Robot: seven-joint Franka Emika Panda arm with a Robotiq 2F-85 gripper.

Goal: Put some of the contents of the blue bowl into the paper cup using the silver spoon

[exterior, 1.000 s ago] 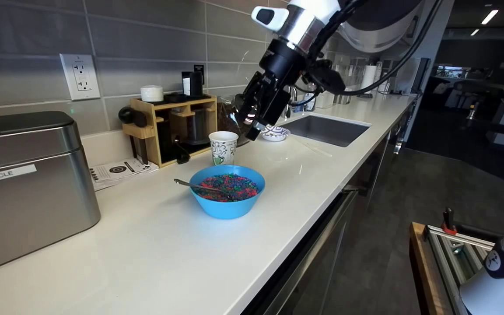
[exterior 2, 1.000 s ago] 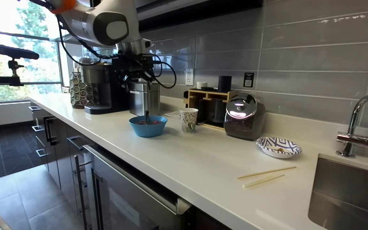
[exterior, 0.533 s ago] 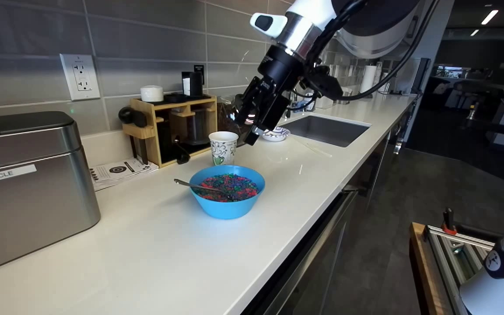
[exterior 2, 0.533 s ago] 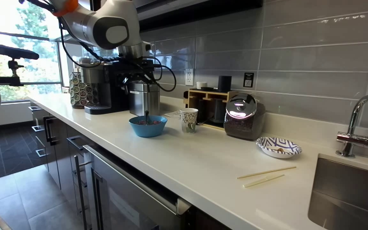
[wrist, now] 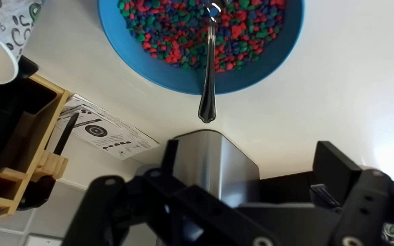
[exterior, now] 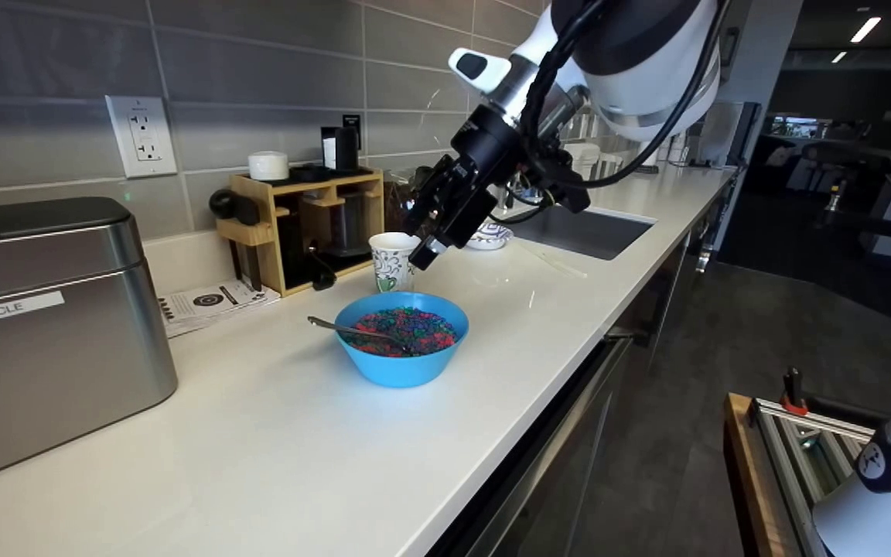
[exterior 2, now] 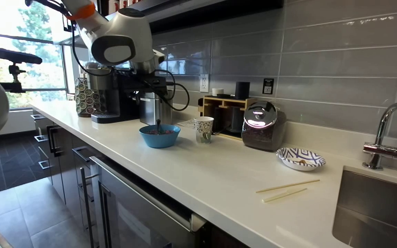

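One spoon [wrist: 210,61] leans in one blue bowl [exterior: 399,373] near one paper cup [exterior 2: 203,130]; one pincer [wrist: 249,153] gapes, released.

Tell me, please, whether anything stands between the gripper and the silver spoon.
Nothing visible blocks the open gripper: in the wrist view the silver spoon overhangs the rim of the blue bowl, handle uncovered, with the paper cup to one side.

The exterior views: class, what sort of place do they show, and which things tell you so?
A kitchen, perhaps a shared office one: a chrome faucet stands by a sink set into a long countertop, and a bin is labelled RECYCLE.
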